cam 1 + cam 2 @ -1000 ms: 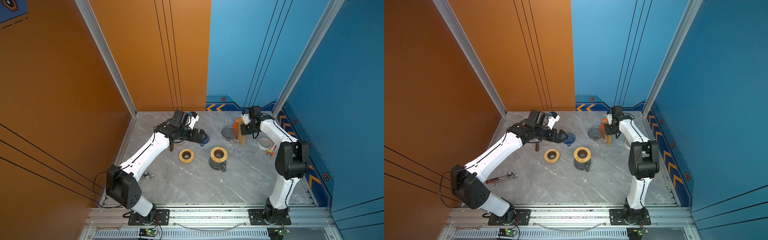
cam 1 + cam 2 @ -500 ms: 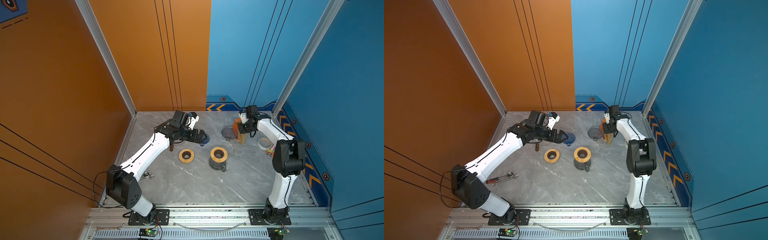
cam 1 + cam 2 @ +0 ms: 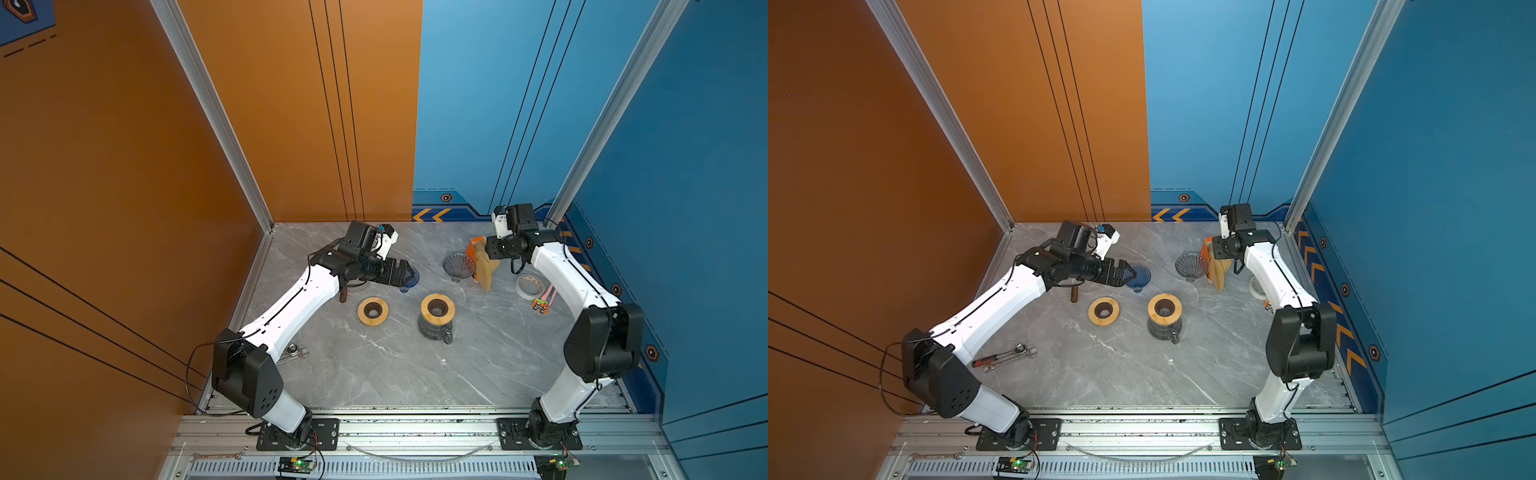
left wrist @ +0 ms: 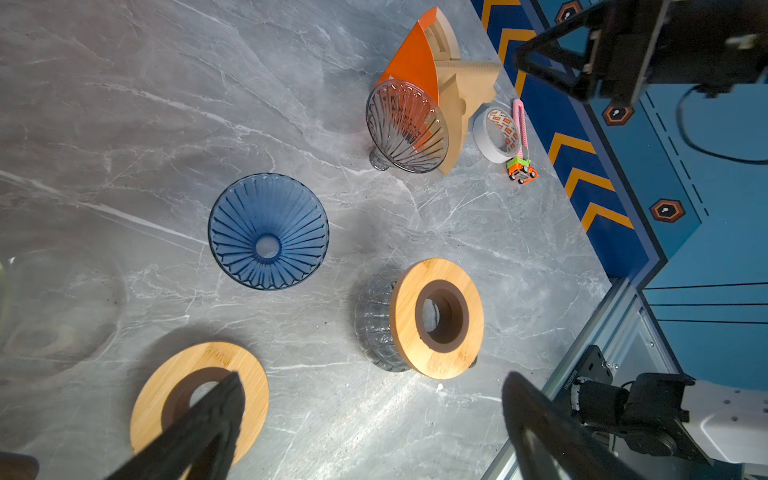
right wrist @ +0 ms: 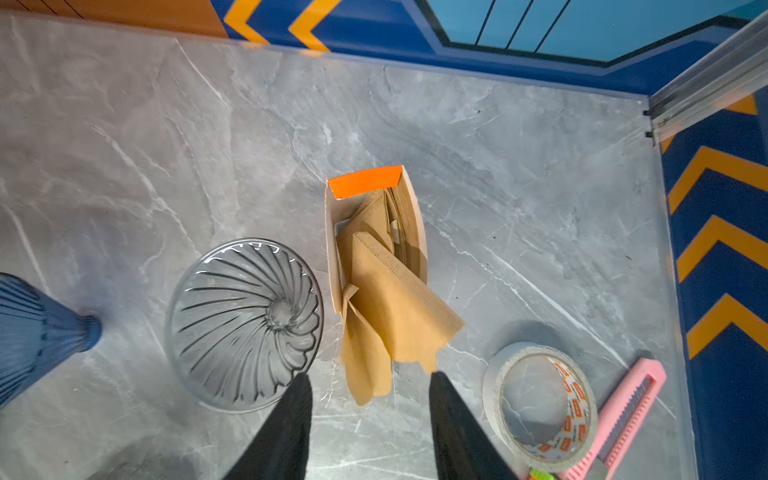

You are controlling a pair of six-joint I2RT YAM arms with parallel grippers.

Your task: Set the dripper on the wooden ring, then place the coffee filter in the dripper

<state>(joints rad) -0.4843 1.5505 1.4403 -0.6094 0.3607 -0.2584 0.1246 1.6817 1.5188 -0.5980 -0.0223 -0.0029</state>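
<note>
Near the back right corner of the bench [image 3: 374,374] is a box [image 5: 365,183] with an orange face. Brown coffee filters [image 5: 390,299] spill out of its open side toward the front edge. None of them is in a dripper. The right tool [image 5: 370,376] hangs over them with its two dark fingers parted. The loose end of one filter lies between the fingers, and as far as I can see neither finger pinches it.

The clear dripper [image 5: 245,324] sits just beside the box, on the side toward the middle of the bench. Farther toward the left edge is the blue dripper [image 4: 268,230]. The left tool [image 3: 1128,270] hangs close by it, spread wide and holding nothing.

In front of the two drippers, around the middle of the bench, are a loose wooden ring [image 3: 373,321] and a glass carafe [image 3: 434,330] wearing a similar ring. A tape roll [image 5: 575,405] and a pink cutter [image 5: 631,407] lie by the right edge.
</note>
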